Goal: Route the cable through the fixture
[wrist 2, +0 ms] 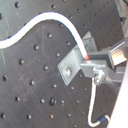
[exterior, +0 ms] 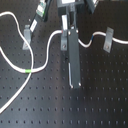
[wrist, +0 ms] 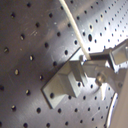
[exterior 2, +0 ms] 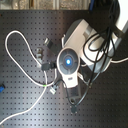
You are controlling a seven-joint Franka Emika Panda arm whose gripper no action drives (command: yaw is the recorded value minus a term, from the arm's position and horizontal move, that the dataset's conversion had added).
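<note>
The white cable [exterior: 47, 50] snakes over the black pegboard, with a green band [exterior: 28, 71] at the first exterior view's left. My gripper [exterior: 66, 34] hangs from the top centre, shut on the cable. In the second wrist view the gripper [wrist 2: 90, 59] pinches the cable [wrist 2: 47, 19] right beside a grey bracket fixture [wrist 2: 71, 64]. In the first wrist view the cable hangs on below it to a blue band [wrist 2: 102, 120]. In the first wrist view the gripper [wrist: 91, 62] holds the cable [wrist: 75, 27] just above the fixture block [wrist: 64, 84]. In the second exterior view the arm [exterior 2: 67, 61] hides the gripper.
Two more grey fixtures stand on the board, one at the first exterior view's left [exterior: 27, 33] and one at its right [exterior: 107, 41]. The cable makes a wide loop [exterior 2: 12, 37] at the second exterior view's left. Black hoses [exterior 2: 100, 45] hang off the arm.
</note>
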